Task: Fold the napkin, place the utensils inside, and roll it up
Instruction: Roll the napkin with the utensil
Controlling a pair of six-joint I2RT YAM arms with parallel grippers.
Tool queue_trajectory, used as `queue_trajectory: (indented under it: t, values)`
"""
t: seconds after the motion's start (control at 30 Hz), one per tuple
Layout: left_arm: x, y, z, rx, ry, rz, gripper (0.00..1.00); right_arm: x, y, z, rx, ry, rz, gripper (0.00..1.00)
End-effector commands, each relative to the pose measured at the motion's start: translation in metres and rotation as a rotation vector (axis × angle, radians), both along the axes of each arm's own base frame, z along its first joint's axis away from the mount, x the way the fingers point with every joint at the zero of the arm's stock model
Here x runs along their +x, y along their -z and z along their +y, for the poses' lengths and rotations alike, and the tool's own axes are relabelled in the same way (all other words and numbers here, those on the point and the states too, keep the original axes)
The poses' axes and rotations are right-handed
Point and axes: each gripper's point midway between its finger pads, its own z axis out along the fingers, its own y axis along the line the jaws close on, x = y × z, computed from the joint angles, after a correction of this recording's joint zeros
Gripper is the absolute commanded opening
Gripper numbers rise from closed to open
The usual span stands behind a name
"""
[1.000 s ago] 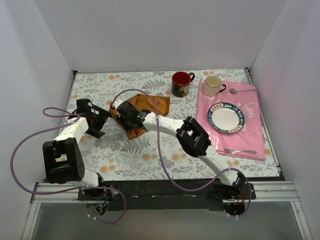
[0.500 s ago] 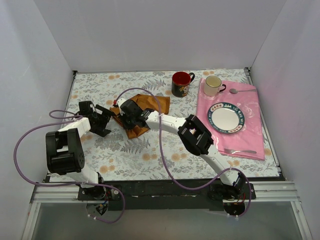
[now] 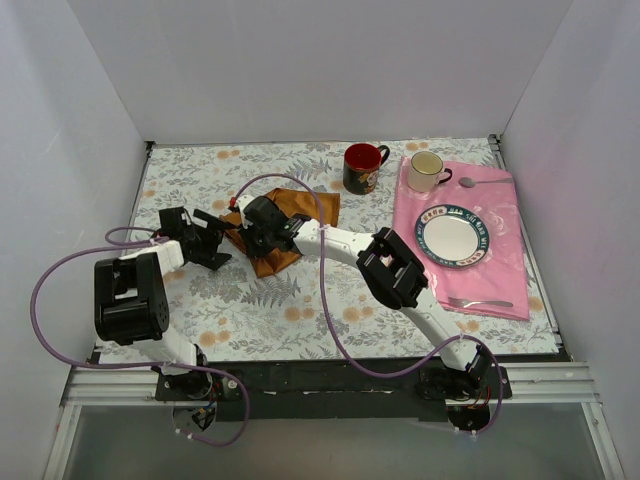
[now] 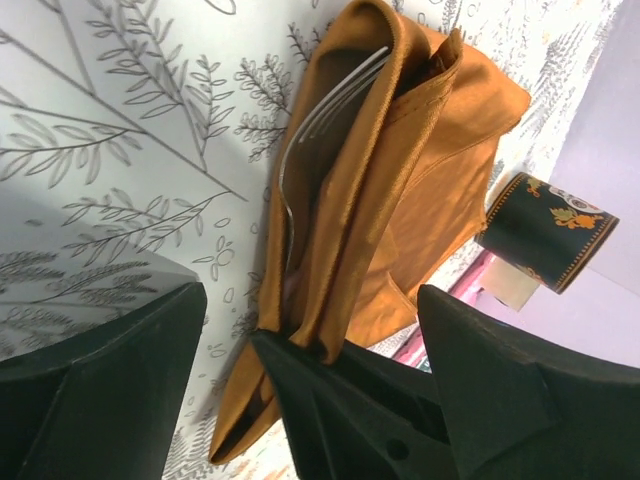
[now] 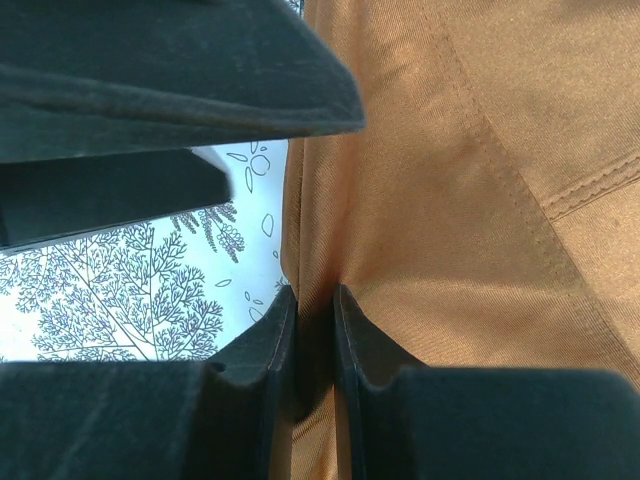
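Note:
The rust-orange napkin point(image 3: 290, 212) lies folded left of the table's middle. In the left wrist view the napkin point(image 4: 420, 190) is a long fold with a silver fork point(image 4: 325, 100) lying inside it. My right gripper point(image 3: 262, 230) is shut on the napkin's left fold, and the cloth point(image 5: 440, 200) is pinched between its fingers point(image 5: 272, 330). My left gripper point(image 3: 207, 246) is open and empty just left of the napkin, its jaws on either side of the pinched end point(image 4: 310, 310). A second fork point(image 3: 480, 302) lies on the pink cloth point(image 3: 500, 265).
A dark red mug point(image 3: 362, 167) stands behind the napkin. On the pink cloth are a white mug point(image 3: 427, 171), a spoon point(image 3: 482, 183) and a small plate point(image 3: 452, 236). White walls enclose the floral-patterned table point(image 3: 300, 310).
My left gripper has moved right, closer to the napkin's left end, and its arm has moved forward. My right gripper has kept hold of the fold and turned slightly in place.

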Motion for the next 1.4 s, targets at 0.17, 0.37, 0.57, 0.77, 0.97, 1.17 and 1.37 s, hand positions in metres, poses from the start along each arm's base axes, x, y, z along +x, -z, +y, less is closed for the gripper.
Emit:
queue_trajectory:
  t: [0.17, 0.37, 0.57, 0.77, 0.97, 1.17, 1.37]
  values:
    - [-0.03, 0.055, -0.006, 0.025, 0.011, 0.187, 0.78, -0.032, 0.033, -0.018, -0.091, -0.028, 0.144, 0.01]
    - [-0.042, 0.081, -0.01, 0.058, 0.025, 0.261, 0.72, -0.033, 0.032, -0.018, -0.076, -0.033, 0.164, 0.01]
    - [-0.046, 0.089, -0.007, 0.081, 0.012, 0.282, 0.67, -0.031, 0.029, -0.018, -0.057, -0.034, 0.185, 0.01]
    - [-0.044, 0.088, -0.005, 0.094, 0.007, 0.255, 0.57, -0.031, 0.027, -0.017, -0.042, -0.05, 0.198, 0.01]
    - [-0.045, 0.09, 0.0, 0.142, 0.008, 0.245, 0.43, -0.037, 0.028, -0.016, -0.036, -0.089, 0.213, 0.01]
    - [-0.042, 0.086, 0.001, 0.193, 0.039, 0.244, 0.11, -0.036, 0.028, -0.021, -0.072, -0.119, 0.191, 0.01]
    - [-0.038, 0.077, -0.007, 0.223, 0.094, 0.294, 0.0, -0.029, 0.013, -0.029, -0.126, -0.13, 0.106, 0.1]
